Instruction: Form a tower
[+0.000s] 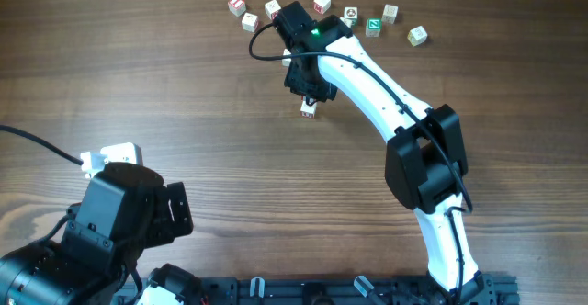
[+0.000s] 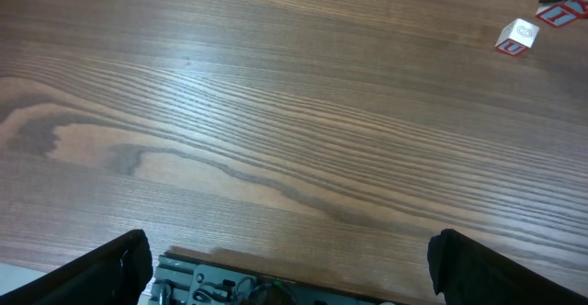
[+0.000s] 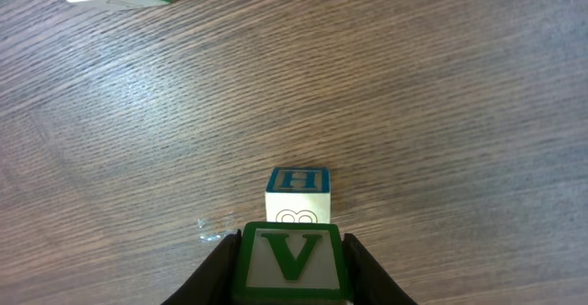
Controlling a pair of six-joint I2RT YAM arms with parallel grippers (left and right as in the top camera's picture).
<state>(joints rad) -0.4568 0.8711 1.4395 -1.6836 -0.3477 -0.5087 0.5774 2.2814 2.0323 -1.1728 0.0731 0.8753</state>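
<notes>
My right gripper (image 3: 294, 282) is clamped on a small pale wooden cube with a green letter V (image 3: 294, 253) on its upper face, one finger flat against each side face. It hangs just above the tower (image 3: 297, 187) but is not yet lined up over it: in the wrist view the tower's top shows just ahead of the held cube. The tower stands on the brown wood-grain table (image 1: 184, 84), near the middle and apart from the loose lettered cubes (image 1: 350, 16) scattered along the far side. One side face carries a teal H in a frame, and from overhead a red-marked side peeps out beneath the gripper. Looking almost straight down, I cannot tell how many cubes it counts.

My left gripper (image 2: 292, 266) is spread wide with nothing between its fingers, parked over the near left part of the table, well apart from the work.

I judge these cubes to be light, stiff and not at all fragile, with smooth printed faces that could slide on one another. Holding opposite flat sides leaves the bottom face free to seat, which suits me. The tower is one cube wide and only gravity binds it, so I expect a sideways brush would topple it. I would square the V over the tower, come straight down, and release only once it rests flat.
</notes>
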